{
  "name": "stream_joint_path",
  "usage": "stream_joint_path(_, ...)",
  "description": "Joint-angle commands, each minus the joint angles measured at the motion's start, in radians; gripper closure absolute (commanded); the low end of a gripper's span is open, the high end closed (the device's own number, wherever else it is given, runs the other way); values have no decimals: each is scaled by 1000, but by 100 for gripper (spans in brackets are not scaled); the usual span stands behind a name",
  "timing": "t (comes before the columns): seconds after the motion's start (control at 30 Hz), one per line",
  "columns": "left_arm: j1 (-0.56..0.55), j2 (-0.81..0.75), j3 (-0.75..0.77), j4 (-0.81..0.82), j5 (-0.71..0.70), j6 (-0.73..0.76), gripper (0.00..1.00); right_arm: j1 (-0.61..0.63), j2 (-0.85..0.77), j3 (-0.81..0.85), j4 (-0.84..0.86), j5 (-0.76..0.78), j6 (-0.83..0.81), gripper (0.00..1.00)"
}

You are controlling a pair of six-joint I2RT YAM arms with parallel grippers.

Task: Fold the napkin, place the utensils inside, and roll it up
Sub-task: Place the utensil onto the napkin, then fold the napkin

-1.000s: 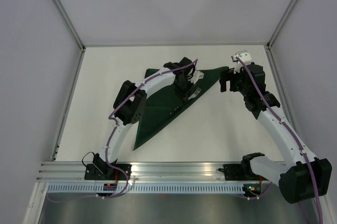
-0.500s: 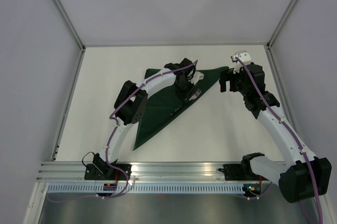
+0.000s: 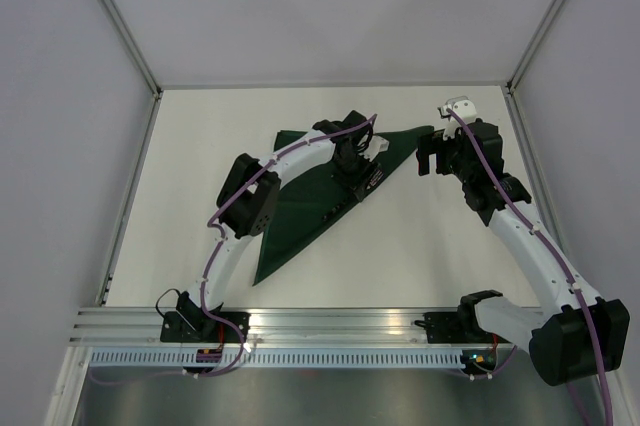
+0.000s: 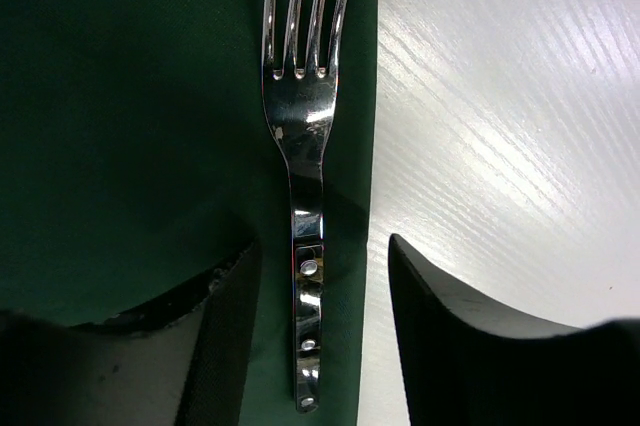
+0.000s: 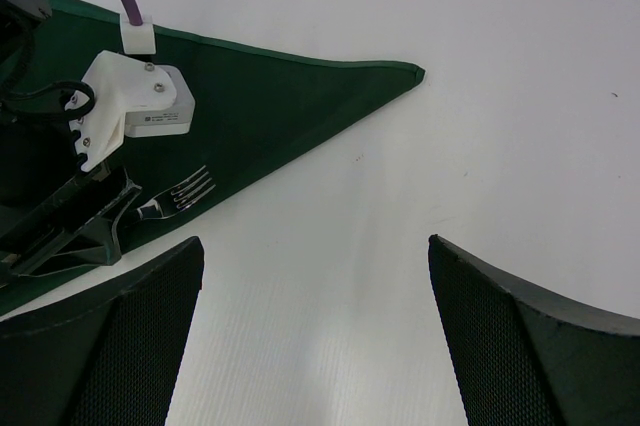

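Presently the L gripper (image 4: 322, 246) is seen w/ jaws apart, one finger on each side of the fork (image 4: 300, 136) handle, w/ a gap left on both sides; nothing is clamped. The fork is laid flat on the napkin (image 3: 300, 216), parallel to & just inside its long edge, tines pointed away from the gripper. The napkin is folded to a triangle at mid table (image 3: 440, 246), w/ one tip to the right & one toward the near edge. Its left part is crossed by the L arm (image 3: 250, 196) in the top view, so that bit is hidden. The R gripper (image 5: 313, 244) is held wide apart & empty over bare table, near the napkin's right tip, not touching it. From the R wrist cam the fork handle is blocked by the L gripper; only the tines are shown. Grey walls (image 3: 320, 6) are set round three sides.
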State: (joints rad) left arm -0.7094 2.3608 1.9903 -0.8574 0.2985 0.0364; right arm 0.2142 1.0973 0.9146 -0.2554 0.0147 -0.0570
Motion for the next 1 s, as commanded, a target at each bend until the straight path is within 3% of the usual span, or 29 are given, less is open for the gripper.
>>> stream_joint_path(0.0,-4,-76,-1,29,5,-39,41,4,10,3,5,2,-6,2)
stream_joint_path(0.1,-4,-115,-2,43,7,-58,35,4,13,4,5,2,-6,2)
stream_joint_path(0.37,-4,-231,-44,92,10,-87,33,4,7,3,4,-7,-6,2)
stream_joint_path(0.63,112,-535,-146,115,-163,-279,33,45,13,49,-61,-180,11,7)
stream_joint_path(0.77,146,-748,-244,109,-263,-305,32,245,76,52,-62,-38,-36,12)
stream_joint_path(0.9,159,-961,-280,45,-381,-326,29,584,165,41,-35,104,-84,15)
stream_joint_path(0.97,163,-1024,-297,31,-413,-339,29,693,222,36,-9,155,-118,16)
